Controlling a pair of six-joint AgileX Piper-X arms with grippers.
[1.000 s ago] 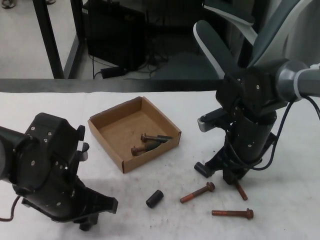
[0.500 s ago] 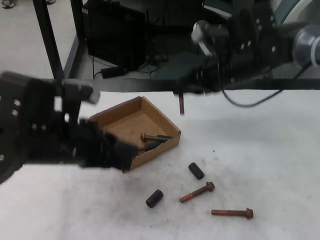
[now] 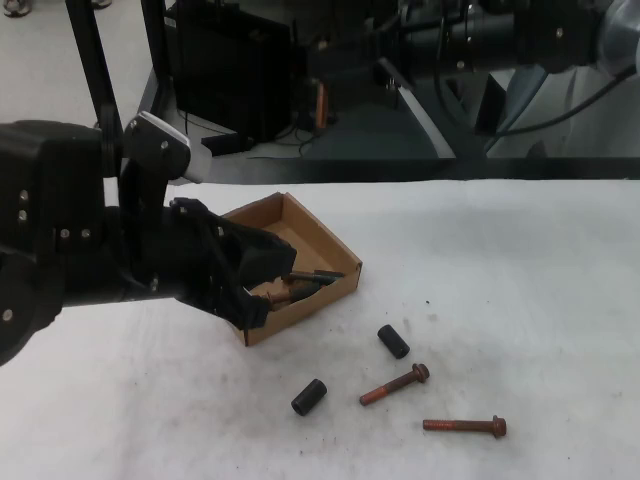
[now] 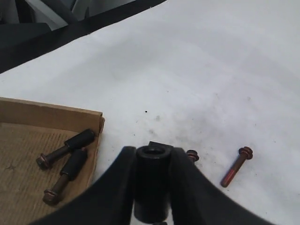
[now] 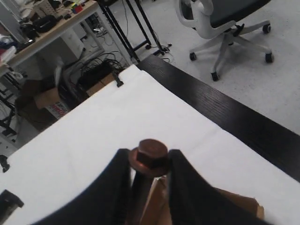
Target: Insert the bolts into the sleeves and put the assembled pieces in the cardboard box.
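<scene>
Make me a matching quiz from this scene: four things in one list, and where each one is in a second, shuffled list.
1. left gripper
2. right gripper
3. assembled pieces
4. loose bolts

A. lying on the bench
B. shut on a sleeve
C. inside the cardboard box
D. shut on a bolt

Pairs: 1-B, 2-D, 3-C, 4-A

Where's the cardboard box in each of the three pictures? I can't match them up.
High view: cardboard box mid-bench, partly behind the left arm.
Left wrist view: beside the left claw, two assembled pieces inside.
Right wrist view: a corner just beyond the right claw.
Shared landmark: the white bench cover.
</scene>
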